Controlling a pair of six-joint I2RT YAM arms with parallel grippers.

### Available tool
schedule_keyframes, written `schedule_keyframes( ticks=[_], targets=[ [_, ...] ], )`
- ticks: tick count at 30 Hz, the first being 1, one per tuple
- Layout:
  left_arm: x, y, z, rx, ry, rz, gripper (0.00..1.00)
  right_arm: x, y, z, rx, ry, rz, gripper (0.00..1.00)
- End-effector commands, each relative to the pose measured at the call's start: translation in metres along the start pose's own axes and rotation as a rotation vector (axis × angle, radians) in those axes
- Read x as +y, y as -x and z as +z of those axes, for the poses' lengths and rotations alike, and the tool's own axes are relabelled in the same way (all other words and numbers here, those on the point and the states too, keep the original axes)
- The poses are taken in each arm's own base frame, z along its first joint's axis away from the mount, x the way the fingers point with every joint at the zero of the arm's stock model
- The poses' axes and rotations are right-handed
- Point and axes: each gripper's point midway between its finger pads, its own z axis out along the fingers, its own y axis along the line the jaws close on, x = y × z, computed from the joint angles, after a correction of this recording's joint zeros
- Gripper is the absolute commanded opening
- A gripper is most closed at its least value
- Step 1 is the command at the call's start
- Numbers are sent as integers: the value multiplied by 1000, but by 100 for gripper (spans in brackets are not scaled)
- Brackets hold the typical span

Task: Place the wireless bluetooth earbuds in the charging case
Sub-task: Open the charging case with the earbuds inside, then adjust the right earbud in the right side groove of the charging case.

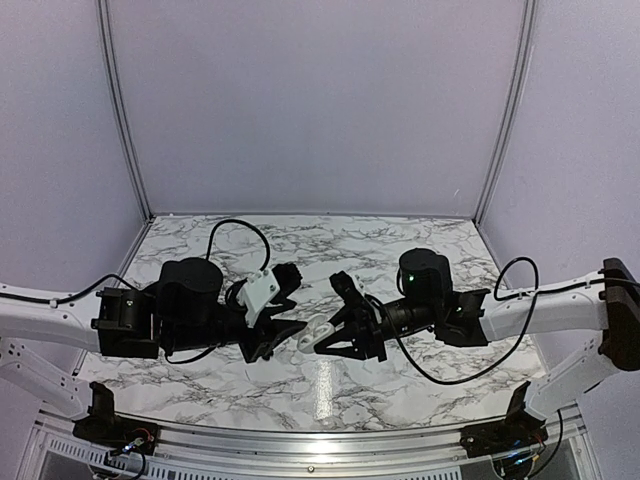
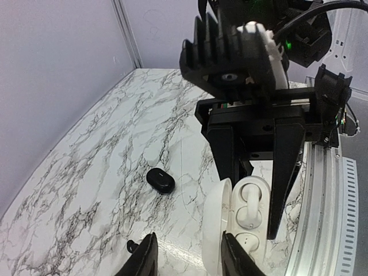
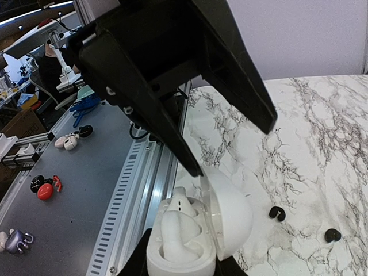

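A white charging case point(image 3: 178, 250) with its lid point(image 3: 233, 221) swung open is clamped high up by my right gripper point(image 3: 181, 269), out over the marble. White earbuds point(image 3: 179, 221) sit in its wells. From the left wrist the case point(image 2: 250, 210) hangs between the right gripper's black fingers point(image 2: 284, 172). My left gripper point(image 2: 190, 257) is open, and one fingertip point(image 3: 194, 171) touches the lid's edge. A black oval pebble point(image 2: 160, 180) and tiny black pieces point(image 3: 277, 214) point(image 3: 332, 234) lie on the marble. From above, both grippers point(image 1: 295, 305) point(image 1: 345, 335) meet around the case point(image 1: 318, 328).
A slotted aluminium rail point(image 2: 330, 218) runs along the table's near edge. Beyond it a grey bench point(image 3: 63, 218) holds other earbuds and clutter. Pale enclosure walls point(image 1: 320, 100) close the back and sides of the marble table point(image 1: 320, 385).
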Motion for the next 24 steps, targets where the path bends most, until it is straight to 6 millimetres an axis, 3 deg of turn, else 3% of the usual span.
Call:
schedule_keyframes(
  ticks=[1,8,15,24],
  targets=[
    [1,20,-22,-88,-28,31,37,-8,5,2,-2,-42,-3,0],
    [-15,31,-35,-135,-126,61,31,-18,1,3,24,-89,10,0],
    [-23,24,-12,-45,-147,59,16,-26,2,4,35,-127,20,0],
    [-21,10,6,40,-114,88,14,-32,-2,2,64,-164,11,0]
  ],
)
